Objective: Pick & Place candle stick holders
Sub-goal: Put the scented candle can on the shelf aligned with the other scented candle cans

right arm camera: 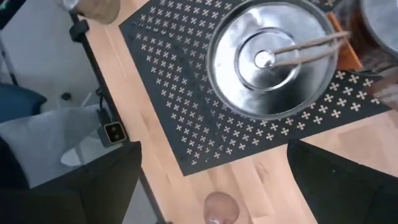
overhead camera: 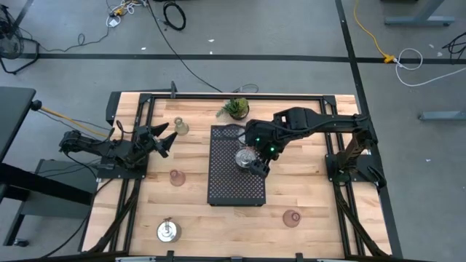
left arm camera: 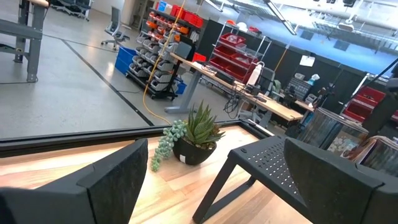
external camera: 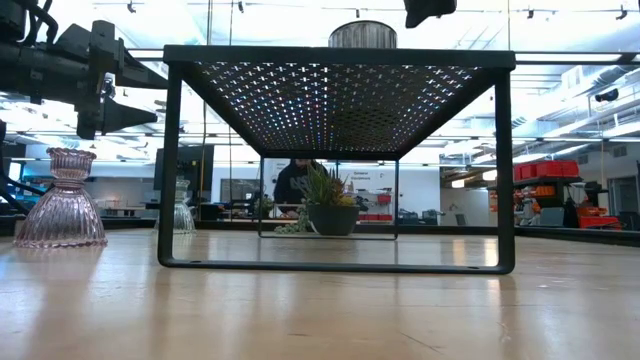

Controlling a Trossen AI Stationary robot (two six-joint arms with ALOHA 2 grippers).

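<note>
- While the right gripper (overhead camera: 256, 164) hangs over the middle of the black tray (overhead camera: 226, 182) at the centre of the overhead picture, its fingers stand wide apart and hold nothing.
- Directly beneath it, a silver holder (overhead camera: 245, 156) sits on the tray's perforated top; in the right wrist picture its round dish (right arm camera: 270, 59) fills the upper middle, with both fingers apart at the lower corners.
- To the left, the left gripper (overhead camera: 166, 140) hovers over the table (overhead camera: 306, 196) near its upper left part, fingers spread and empty.
- Just right of that gripper, a pale glass holder (overhead camera: 180, 127) stands on the wood.
- Lower, left of the tray, a pinkish glass holder (overhead camera: 176, 177) stands alone; the low picture shows it upright at the far left (external camera: 61, 200).
- At the lower left a second silver holder (overhead camera: 168, 231) stands on the table.
- At the lower right, another pinkish glass holder (overhead camera: 292, 217) rests well clear of the tray.
- A potted plant (overhead camera: 236, 108) sits just above the tray's upper edge.
</note>
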